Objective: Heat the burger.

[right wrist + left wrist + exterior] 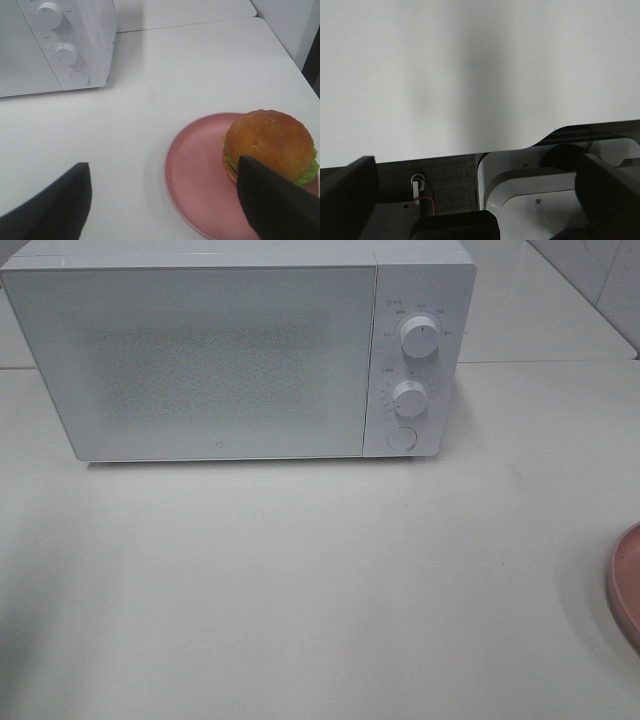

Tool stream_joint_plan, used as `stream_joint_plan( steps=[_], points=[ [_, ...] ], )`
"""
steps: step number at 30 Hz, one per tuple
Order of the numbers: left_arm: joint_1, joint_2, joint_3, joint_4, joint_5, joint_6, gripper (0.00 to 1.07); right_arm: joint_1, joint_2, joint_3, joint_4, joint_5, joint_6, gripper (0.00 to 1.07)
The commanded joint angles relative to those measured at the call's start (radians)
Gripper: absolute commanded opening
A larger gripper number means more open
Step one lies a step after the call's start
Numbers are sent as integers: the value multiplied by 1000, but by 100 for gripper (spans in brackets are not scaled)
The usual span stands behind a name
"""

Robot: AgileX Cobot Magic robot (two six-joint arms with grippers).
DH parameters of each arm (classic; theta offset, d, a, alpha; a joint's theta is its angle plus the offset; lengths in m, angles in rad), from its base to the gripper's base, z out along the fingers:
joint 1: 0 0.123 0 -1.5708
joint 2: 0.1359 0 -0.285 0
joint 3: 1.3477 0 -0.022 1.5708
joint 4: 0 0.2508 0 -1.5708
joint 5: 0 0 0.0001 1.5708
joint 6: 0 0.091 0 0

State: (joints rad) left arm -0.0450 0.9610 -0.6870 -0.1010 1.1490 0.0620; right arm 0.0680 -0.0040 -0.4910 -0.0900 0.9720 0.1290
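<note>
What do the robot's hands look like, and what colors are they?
The right gripper has two chunky, matte black fingers with rounded edges. The left gripper has dark fingers too, and behind them sit a smooth white rounded base and a thin red wire. No markings show.

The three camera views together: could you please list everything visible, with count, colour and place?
microwave: one, white, door shut, at the back of the table.
dials: two, white, on the microwave's right panel, one above the other.
button: one, white, round, below the dials.
plate: one, pink, on the table right of the microwave.
burger: one, golden-brown bun with green lettuce, on the plate.
table: one, white.
left gripper: dark fingers, open, empty.
right gripper: dark fingers, open, above the plate's near edge.
</note>
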Motion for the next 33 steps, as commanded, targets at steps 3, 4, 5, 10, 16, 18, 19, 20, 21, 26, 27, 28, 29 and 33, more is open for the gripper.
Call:
stream_joint_plan(
  steps=[3, 4, 5, 10, 16, 18, 19, 20, 21, 26, 27, 28, 29, 33],
  points=[
    [3, -152, 105, 23, -75, 2, 100, -7, -27, 2, -1, -8, -10, 76],
    [3, -152, 105, 23, -75, 2, 100, -7, -27, 2, -1, -8, -10, 76],
    [3, -179, 126, 24, -88, 2, 100, -7, -27, 2, -1, -8, -10, 76],
    [3, -337, 170, 33, -78, -2, 100, -7, -27, 2, -1, -8, -10, 76],
    [3, -523, 170, 30, -79, -5, 100, -7, -27, 2, -1, -8, -10, 76],
    [3, -608, 170, 30, -79, -7, 100, -7, -27, 2, -1, -8, -10, 76],
    [3, -608, 170, 30, -79, -7, 100, -7, -27, 2, -1, -8, -10, 76],
    [3, -664, 170, 22, -79, -21, 100, -7, -27, 2, -1, -8, -10, 76],
    [3, -713, 170, 16, -80, -21, 100, -7, -27, 2, -1, -8, -10, 76],
    [3, -810, 170, 16, -81, -21, 100, -7, -27, 2, -1, -8, -10, 76],
    [3, -852, 170, 16, -81, -21, 100, -7, -27, 2, -1, -8, -10, 76],
    [3, -852, 170, 16, -81, -21, 100, -7, -27, 2, -1, -8, -10, 76],
    [3, -875, 170, 16, -81, -21, 100, -7, -27, 2, -1, -8, -10, 76],
    [39, -950, 170, 17, -81, -21, 100, -7, -27, 2, -1, -8, -10, 76]
  ],
)
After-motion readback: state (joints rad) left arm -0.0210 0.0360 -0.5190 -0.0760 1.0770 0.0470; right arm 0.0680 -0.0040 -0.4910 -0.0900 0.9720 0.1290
